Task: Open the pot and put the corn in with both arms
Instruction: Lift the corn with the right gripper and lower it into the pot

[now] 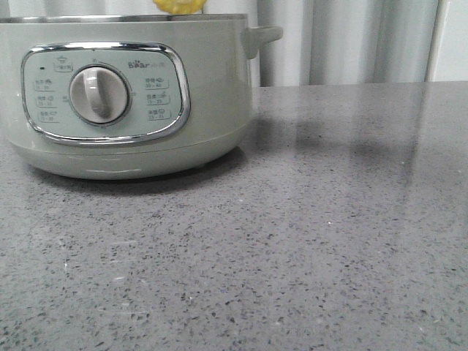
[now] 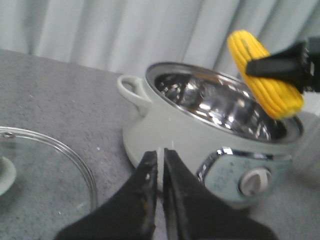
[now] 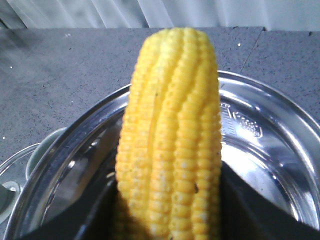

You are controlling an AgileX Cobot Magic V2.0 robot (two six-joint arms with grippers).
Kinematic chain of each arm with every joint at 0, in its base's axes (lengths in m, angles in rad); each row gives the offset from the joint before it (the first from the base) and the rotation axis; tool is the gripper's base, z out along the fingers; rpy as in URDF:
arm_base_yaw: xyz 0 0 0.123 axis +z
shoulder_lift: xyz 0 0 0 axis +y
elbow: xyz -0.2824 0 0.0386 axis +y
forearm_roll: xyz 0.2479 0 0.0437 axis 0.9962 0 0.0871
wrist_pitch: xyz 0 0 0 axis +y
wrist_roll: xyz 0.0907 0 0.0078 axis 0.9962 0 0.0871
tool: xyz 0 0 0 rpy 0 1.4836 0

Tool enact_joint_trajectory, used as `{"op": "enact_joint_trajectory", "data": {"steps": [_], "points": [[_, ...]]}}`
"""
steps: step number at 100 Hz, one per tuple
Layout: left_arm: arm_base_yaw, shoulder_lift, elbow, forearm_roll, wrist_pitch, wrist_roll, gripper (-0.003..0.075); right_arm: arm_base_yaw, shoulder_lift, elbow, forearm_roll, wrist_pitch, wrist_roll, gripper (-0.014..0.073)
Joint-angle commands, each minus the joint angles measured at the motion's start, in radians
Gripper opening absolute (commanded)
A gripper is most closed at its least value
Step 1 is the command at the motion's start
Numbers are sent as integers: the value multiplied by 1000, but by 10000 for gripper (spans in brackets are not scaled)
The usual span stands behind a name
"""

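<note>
The pale grey-green pot (image 1: 124, 102) stands at the left of the table, lid off, its steel bowl open in the left wrist view (image 2: 200, 130) and the right wrist view (image 3: 260, 165). My right gripper (image 3: 170, 200) is shut on the yellow corn (image 3: 170, 130) and holds it tilted just above the pot's open mouth; the corn also shows in the left wrist view (image 2: 262, 75) and at the top edge of the front view (image 1: 179, 6). My left gripper (image 2: 161, 157) is shut and empty, clear of the pot.
The glass lid (image 2: 45, 175) lies flat on the grey table beside the pot, and its edge shows in the right wrist view (image 3: 12, 175). The pot's small side handle (image 2: 132, 90) sticks out. A pale curtain hangs behind the table.
</note>
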Motion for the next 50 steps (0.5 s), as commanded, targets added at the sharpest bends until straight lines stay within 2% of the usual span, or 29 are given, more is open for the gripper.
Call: {"op": "enact_joint_trajectory", "data": {"steps": [1, 6, 15, 22, 34, 39, 50], "points": [[-40, 14, -33, -29, 42, 73, -18, 1, -41, -66, 8, -20, -9, 490], [-60, 14, -33, -29, 85, 110, -18, -6, -50, -73, 4, 6, -9, 561], [-87, 13, -33, -29, 104, 134, -18, -18, -83, -77, -22, 51, -9, 536], [-93, 2, -33, -29, 69, 134, -18, -29, -130, -71, -37, 90, -9, 407], [-93, -49, -33, -4, -39, 134, -18, -35, -247, -23, -106, 159, -9, 53], [-93, -78, -33, 22, -75, 134, -18, -33, -326, 29, -141, 155, -9, -66], [-93, -133, -31, 104, -88, 134, -18, -24, -504, 204, -222, 100, -9, -50]]}}
